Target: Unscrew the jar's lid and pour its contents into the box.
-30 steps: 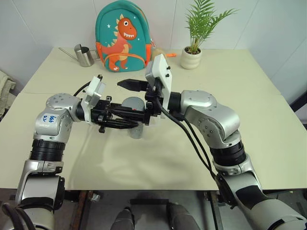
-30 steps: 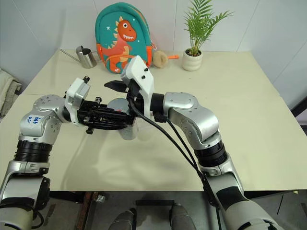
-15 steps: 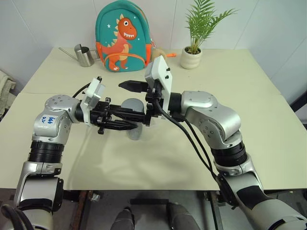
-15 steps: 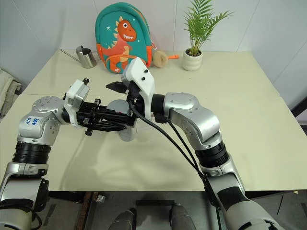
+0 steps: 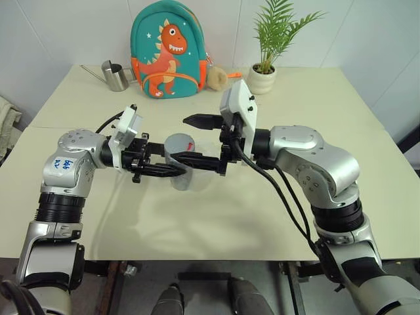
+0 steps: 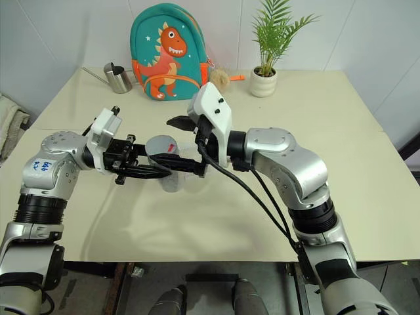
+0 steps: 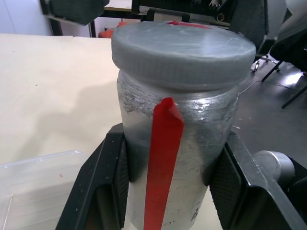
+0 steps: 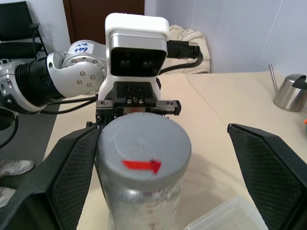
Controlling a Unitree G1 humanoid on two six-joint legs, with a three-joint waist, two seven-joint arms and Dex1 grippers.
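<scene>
My left gripper (image 5: pixel 172 169) is shut on the jar (image 7: pixel 172 143), a silver-grey cylinder with a red strip down its side, held upright above the table. The grey lid (image 5: pixel 179 142), marked with a red bit of tape, sits on the jar. My right gripper (image 8: pixel 163 128) is open and points level at the lid from the other side. One of its fingers (image 8: pixel 72 167) lies close by the lid, and the other finger (image 8: pixel 268 163) stands well away from it. The clear box (image 8: pixel 230 215) lies on the table below the jar. The contents are hidden by the jar's frosted wall.
Along the table's far edge stand a dinosaur backpack (image 5: pixel 167 49), a steel watering can (image 5: pixel 117 75), a small plush toy (image 5: pixel 216 77) and a potted plant (image 5: pixel 262 72). The cream table (image 5: pixel 328 111) stretches wide to the right.
My right gripper has drawn back to the right, away from the jar, still open. The left gripper and the jar have stayed put.
</scene>
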